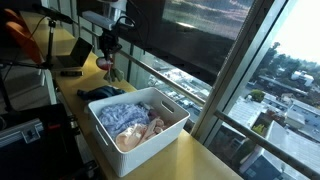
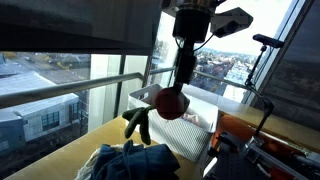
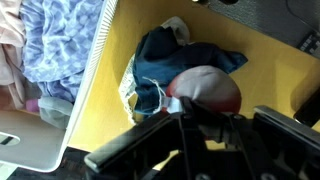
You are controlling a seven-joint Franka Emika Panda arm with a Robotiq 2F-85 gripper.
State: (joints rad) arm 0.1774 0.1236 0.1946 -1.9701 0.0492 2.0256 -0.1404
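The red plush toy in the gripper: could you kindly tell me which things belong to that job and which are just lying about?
In hand: gripper, shut on the red plush toy; blue garment beneath; white basket holding clothes.
Lying about: laptop; camera stand.

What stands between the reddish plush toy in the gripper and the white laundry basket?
Nothing visible. The gripper holds the reddish plush toy in the air; the blue garment lies on the table below, beside the basket.
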